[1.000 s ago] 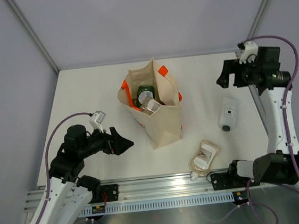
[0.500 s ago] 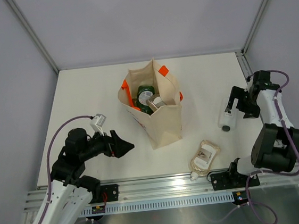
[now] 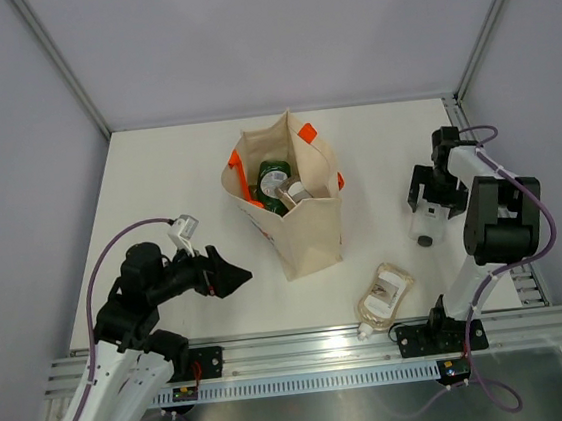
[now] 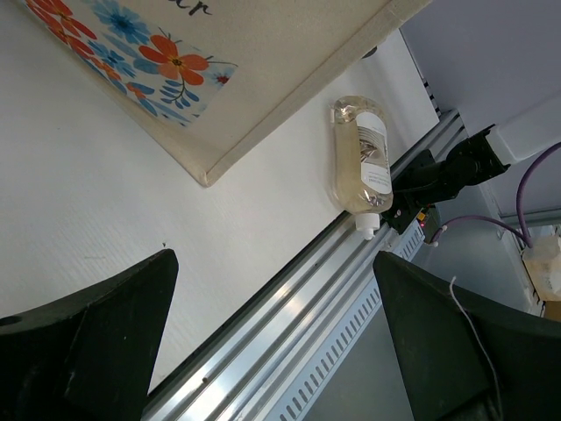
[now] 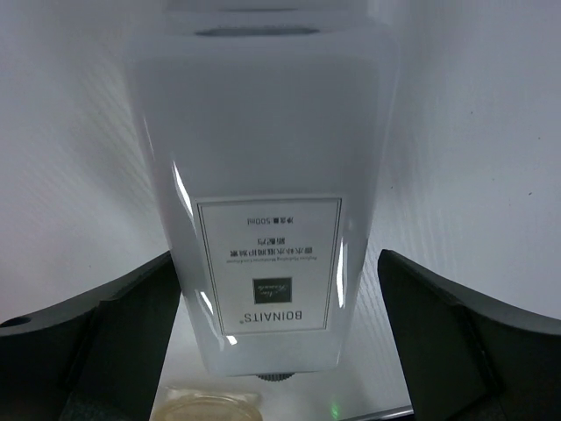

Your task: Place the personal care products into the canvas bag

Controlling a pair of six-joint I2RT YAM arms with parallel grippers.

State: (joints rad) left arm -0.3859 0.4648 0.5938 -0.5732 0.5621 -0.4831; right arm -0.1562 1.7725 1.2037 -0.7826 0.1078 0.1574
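White bottle [image 3: 425,223] lies at right of frame between the spread-open jaws of right gripper [image 3: 433,198], contact unclear. Refill pouch [image 3: 384,293] lies lower centre near canvas bag [image 3: 309,238]; left gripper [image 3: 229,274] open, empty, lower left.

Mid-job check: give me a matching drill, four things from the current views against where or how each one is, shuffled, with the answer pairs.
1 white bottle
2 pouch
3 green bottle
4 left gripper

A inside the bag
B open, empty, left of the bag
C between the right gripper's open fingers
D lying apart from both grippers

Pairs: 1-C, 2-D, 3-A, 4-B
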